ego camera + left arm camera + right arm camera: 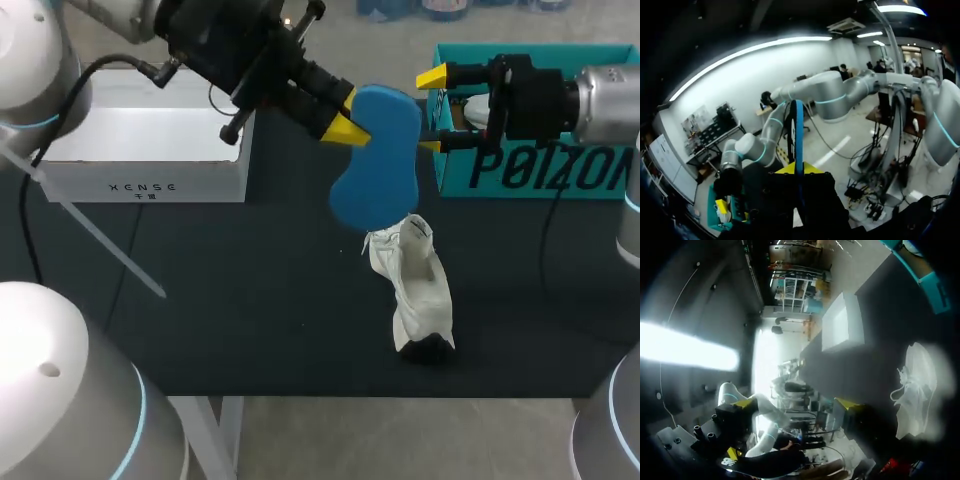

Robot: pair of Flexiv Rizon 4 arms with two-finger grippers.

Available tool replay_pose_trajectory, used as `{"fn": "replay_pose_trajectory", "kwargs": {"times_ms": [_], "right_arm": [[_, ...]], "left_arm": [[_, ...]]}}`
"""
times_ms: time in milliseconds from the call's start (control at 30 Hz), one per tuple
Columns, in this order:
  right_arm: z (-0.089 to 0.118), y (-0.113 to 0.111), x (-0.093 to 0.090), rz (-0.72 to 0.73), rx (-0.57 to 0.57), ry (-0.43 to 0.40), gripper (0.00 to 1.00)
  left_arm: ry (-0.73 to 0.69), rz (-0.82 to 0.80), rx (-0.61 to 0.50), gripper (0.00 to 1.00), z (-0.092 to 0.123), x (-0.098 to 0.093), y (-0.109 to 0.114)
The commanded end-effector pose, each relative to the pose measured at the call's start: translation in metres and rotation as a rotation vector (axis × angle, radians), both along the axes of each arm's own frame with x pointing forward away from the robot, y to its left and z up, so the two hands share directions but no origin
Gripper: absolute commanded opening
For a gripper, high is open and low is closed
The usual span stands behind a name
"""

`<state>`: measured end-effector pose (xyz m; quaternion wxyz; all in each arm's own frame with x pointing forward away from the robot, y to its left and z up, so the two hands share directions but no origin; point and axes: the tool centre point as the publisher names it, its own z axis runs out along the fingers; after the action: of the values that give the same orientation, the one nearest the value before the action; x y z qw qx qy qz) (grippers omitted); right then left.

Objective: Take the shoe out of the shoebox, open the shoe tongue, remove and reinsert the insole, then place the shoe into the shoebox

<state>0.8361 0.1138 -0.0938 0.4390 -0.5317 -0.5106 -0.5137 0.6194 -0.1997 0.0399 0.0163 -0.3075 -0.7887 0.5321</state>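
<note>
The shoe (pixel 415 285), white with a dark toe or sole end, lies on the dark table (pixel 250 300) nearest the robot, right of centre, outside both boxes and clear of both grippers. In the right wrist view the shoe (pixel 915 390) appears on its side with loose laces showing. Above and just beyond the shoe, the blue insole (pixel 385 150) is held in the air, broad face toward the head camera, with its lower end well above the shoe. The left gripper (pixel 345 122), entering from the left side, is clamped on the insole's left edge. In the left wrist view the insole (pixel 797 130) is seen edge-on as a thin blue strip rising from between the yellow tips of the left gripper (pixel 796 169). The right gripper (pixel 432 112), entering from the right side, stands at the insole's right edge with its fingers spread wide and nothing gripped. One yellow tip is above that edge and the other is level with the insole's waist. Whether either tip touches the insole cannot be determined. Farther back, the teal shoebox (pixel 540 175) stands behind the right gripper. A white box (pixel 150 185), open at the top, stands at the far left, well apart from the shoebox.
</note>
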Motion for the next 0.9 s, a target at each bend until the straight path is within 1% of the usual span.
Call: {"fn": "replay_pose_trajectory", "kwargs": {"times_ms": [33, 133, 200, 900], "right_arm": [[0.000, 0.001, 0.000, 0.000, -0.004, 0.003, 1.00], [0.000, 0.001, 0.000, 0.000, -0.004, 0.003, 1.00], [0.000, 0.001, 0.000, 0.000, -0.004, 0.003, 1.00], [0.000, 0.001, 0.000, 0.000, -0.004, 0.003, 1.00]], "left_arm": [[-0.004, 0.044, -0.075, 0.00, -0.027, -0.002, 0.001], [-0.006, 0.051, -0.094, 0.00, -0.038, 0.000, 0.000], [-0.015, 0.084, -0.107, 0.00, -0.040, 0.001, 0.003], [-0.015, 0.084, -0.107, 0.00, -0.040, 0.001, 0.003]]}}
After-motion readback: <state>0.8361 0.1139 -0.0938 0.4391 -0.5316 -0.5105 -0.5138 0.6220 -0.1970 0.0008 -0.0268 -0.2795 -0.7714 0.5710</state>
